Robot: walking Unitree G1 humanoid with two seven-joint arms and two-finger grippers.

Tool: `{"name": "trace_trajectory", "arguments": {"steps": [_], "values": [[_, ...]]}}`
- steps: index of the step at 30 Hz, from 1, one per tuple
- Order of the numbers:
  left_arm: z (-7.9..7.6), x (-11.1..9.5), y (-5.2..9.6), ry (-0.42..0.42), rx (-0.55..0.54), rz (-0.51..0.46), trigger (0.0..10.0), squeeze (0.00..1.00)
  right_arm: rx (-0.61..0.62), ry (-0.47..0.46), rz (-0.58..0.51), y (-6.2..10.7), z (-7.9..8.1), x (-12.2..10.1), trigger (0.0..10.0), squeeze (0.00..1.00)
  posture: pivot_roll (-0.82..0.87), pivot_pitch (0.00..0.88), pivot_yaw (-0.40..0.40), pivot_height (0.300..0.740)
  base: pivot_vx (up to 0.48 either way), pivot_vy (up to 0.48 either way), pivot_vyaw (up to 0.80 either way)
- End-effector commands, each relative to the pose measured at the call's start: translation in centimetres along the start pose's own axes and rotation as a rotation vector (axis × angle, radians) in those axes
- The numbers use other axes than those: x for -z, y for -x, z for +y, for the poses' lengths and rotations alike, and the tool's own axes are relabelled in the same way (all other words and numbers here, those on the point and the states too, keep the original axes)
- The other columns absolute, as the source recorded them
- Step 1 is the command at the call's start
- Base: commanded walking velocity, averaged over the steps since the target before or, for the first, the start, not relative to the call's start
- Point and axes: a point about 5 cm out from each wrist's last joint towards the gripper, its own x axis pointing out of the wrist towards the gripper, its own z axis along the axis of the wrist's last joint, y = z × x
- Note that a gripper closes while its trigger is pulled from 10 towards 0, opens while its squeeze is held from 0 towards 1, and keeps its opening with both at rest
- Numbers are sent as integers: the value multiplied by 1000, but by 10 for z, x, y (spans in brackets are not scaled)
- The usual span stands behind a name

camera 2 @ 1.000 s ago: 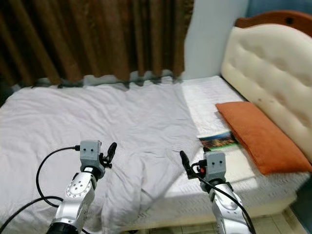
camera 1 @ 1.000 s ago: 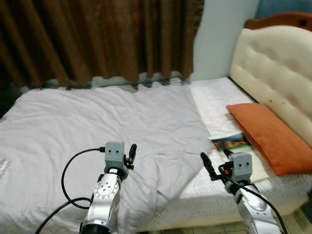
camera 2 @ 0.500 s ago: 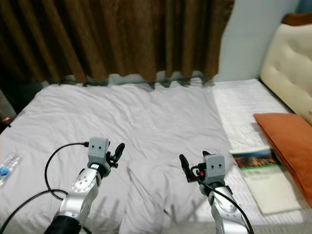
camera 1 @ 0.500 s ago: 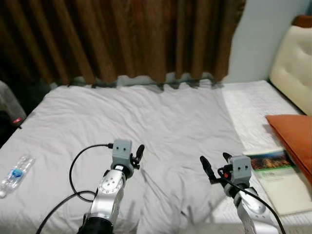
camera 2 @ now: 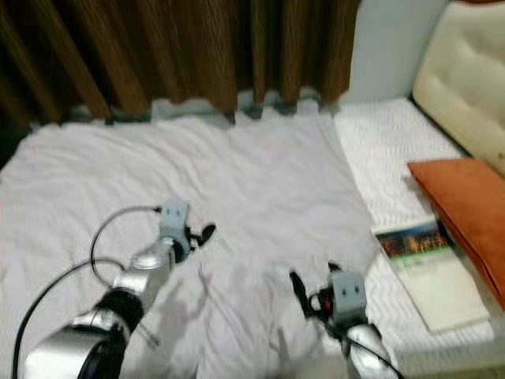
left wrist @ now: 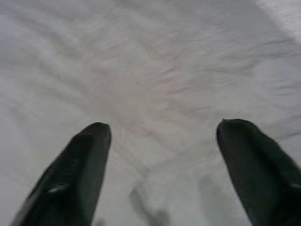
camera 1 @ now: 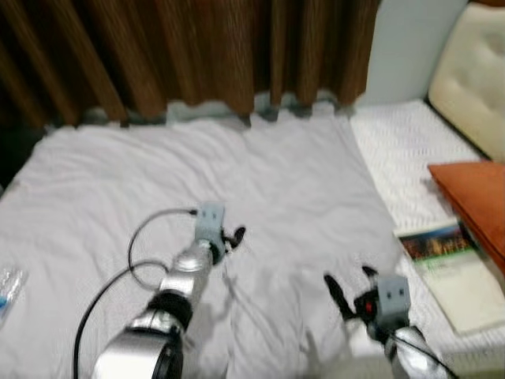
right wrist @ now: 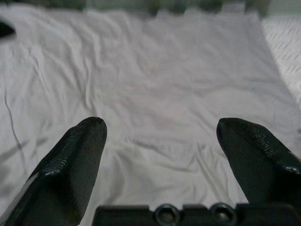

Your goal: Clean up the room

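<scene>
Across the bed, a crumpled grey sheet (camera 1: pixel 260 181) is lying spread over most of the mattress, reaching back to the brown curtains (camera 1: pixel 197 47). The left gripper (camera 1: pixel 235 234) is reaching out low over the sheet's middle, fingers apart and holding nothing. The right gripper (camera 1: pixel 347 286) is hovering nearer the bed's front edge, its fingers also spread wide. A booklet (camera 1: pixel 446 264) is lying on the white mattress pad, just beside an orange pillow (camera 1: pixel 473 189) under the cream headboard (camera 1: pixel 473 79).

Matt, creased cloth sheet (camera 1: pixel 260 181), glossy paper booklet (camera 1: pixel 442 260), smooth orange cloth pillow (camera 1: pixel 473 189).
</scene>
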Motion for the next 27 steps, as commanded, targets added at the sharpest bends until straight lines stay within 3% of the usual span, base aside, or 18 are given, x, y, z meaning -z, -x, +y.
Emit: {"name": "trace_trajectory", "arguments": {"steps": [1,4,6,7,8,13,17,18,19,20,24,27], "values": [[5,11,1,37,-43,64,10000,1000,3,-17,15,7,5,2,10000,0,-256,213,74,740,0,0,0],[3,15,0,113,-63,97,10000,1000,8,-20,20,32,15,-4,10000,0,-333,334,73,740,0,0,0],[0,17,0,159,-64,108,10000,1000,24,-29,40,56,22,-5,10000,0,-373,428,67,740,0,0,0],[-2,16,-1,199,-59,101,10000,1000,33,-33,59,78,30,-7,10000,0,-401,497,59,740,0,0,0],[-2,16,-1,199,-59,101,10000,1000,33,-33,59,78,30,-7,10000,0,-401,497,59,740,0,0,0],[-1,10,-2,308,-74,52,10000,1000,-3,-61,144,119,65,-5,10000,0,-462,631,34,740,0,0,0],[-2,11,-1,369,-65,27,10000,1000,0,-105,203,142,81,-10,10000,0,-463,650,34,740,0,0,0],[-3,12,-1,387,-60,24,10000,325,-2,-108,213,146,83,-10,10000,0,-464,654,32,740,0,0,0],[-4,13,-1,398,-56,23,10000,325,-3,-109,221,149,84,-11,10000,0,-465,656,32,740,0,0,0],[-7,15,-1,383,-51,32,10000,0,-1,-108,227,150,84,-11,10000,0,-464,659,32,740,0,0,0],[-15,17,-2,381,-24,44,10000,0,11,-105,231,152,81,-13,10000,0,-478,658,27,740,0,0,0],[-23,16,-3,448,-2,41,10000,0,27,-94,244,156,79,-15,10000,0,-481,659,23,740,0,0,0]]}}
